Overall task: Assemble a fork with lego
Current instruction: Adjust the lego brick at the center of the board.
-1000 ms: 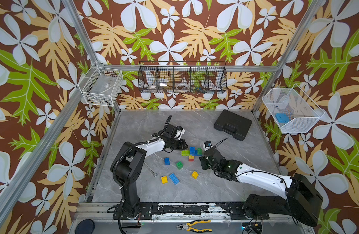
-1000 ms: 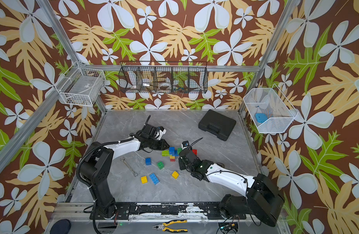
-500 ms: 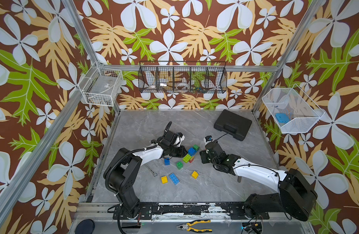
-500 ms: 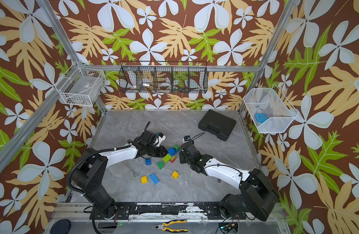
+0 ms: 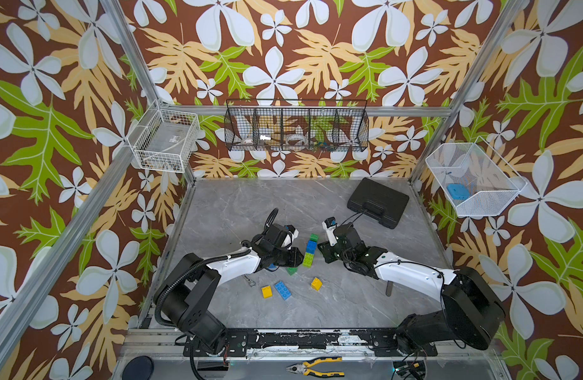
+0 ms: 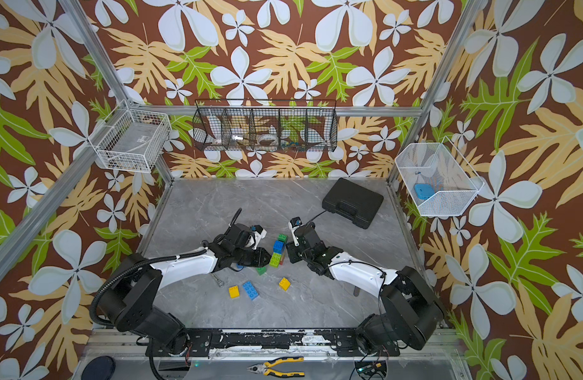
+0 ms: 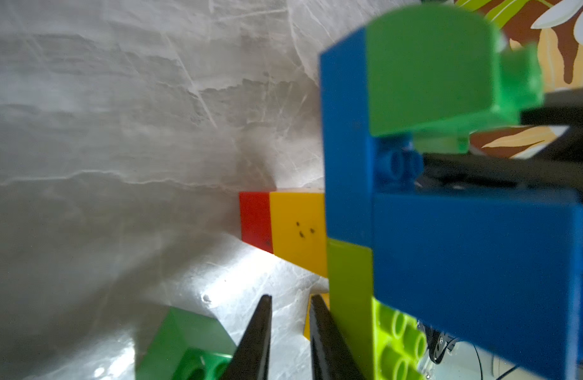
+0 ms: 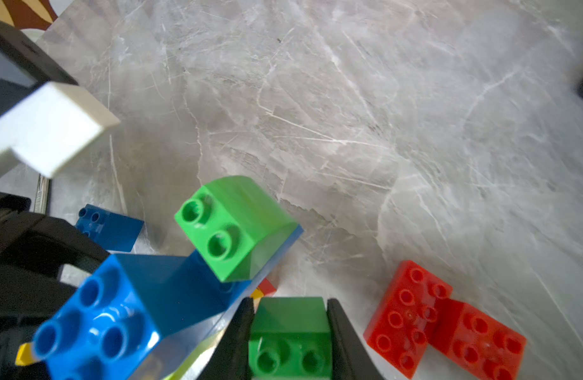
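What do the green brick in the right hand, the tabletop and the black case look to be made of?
Held green brick: likely moulded plastic, smooth, slightly glossy, crisp studs.
Tabletop: grey veined marble look with sheen; stone or printed laminate, unclear.
Black case: probably matte moulded plastic, with a moulded handle.

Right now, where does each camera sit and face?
Both top views: high behind the robot, looking down on the table; both arms show.
Left wrist: behind the left gripper, facing the brick assembly; fingertips show.
Right wrist: behind the right gripper, over its held green brick; fingers show.
Both wrists see the brick assembly.
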`<state>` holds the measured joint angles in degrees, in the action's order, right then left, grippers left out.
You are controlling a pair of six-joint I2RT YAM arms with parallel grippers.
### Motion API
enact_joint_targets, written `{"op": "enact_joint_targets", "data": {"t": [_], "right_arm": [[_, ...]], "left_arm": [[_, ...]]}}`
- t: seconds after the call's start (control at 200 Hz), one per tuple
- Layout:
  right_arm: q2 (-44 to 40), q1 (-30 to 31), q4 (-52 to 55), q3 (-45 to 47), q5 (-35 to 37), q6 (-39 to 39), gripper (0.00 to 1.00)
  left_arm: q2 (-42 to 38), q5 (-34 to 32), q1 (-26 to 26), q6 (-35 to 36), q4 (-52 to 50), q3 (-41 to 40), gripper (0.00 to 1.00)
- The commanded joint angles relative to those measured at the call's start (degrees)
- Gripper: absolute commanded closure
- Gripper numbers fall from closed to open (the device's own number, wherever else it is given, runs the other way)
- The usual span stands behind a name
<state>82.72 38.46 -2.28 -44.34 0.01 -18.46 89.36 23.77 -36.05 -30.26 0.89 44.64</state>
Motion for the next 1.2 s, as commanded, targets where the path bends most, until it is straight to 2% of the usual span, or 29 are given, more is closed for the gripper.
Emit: {"op": "enact_joint_targets", "data": {"t": [0.0,0.38,0.601,0.916,1.196], "right_arm": [[0.18,-0.43,-2.31,-0.42,-1.13,4.06,1.0],[2.15,-5.98,-3.61,-1.34,-10.55,12.7,1.0],[6.07,-6.93,-0.86,-6.36,-16.12,17.29,1.0],[8.13,-7.21,-1.14,-8.49,-15.36,17.0,1.0],[4.23,-8.95,-1.7,-6.05,-9.18,15.1,1.0]], "left_arm": [[-1.6,-2.16,-0.16,-2.97,3.08,-1.97,0.76],[-5.19,-3.95,-3.47,-7.83,9.3,-6.33,0.77],[-6.17,-4.94,-5.03,-11.01,13.71,-8.42,0.75],[-6.09,-4.79,-6.47,-12.45,16.07,-9.15,0.65],[-4.99,-5.0,-7.02,-13.49,17.97,-9.48,0.57]]}}
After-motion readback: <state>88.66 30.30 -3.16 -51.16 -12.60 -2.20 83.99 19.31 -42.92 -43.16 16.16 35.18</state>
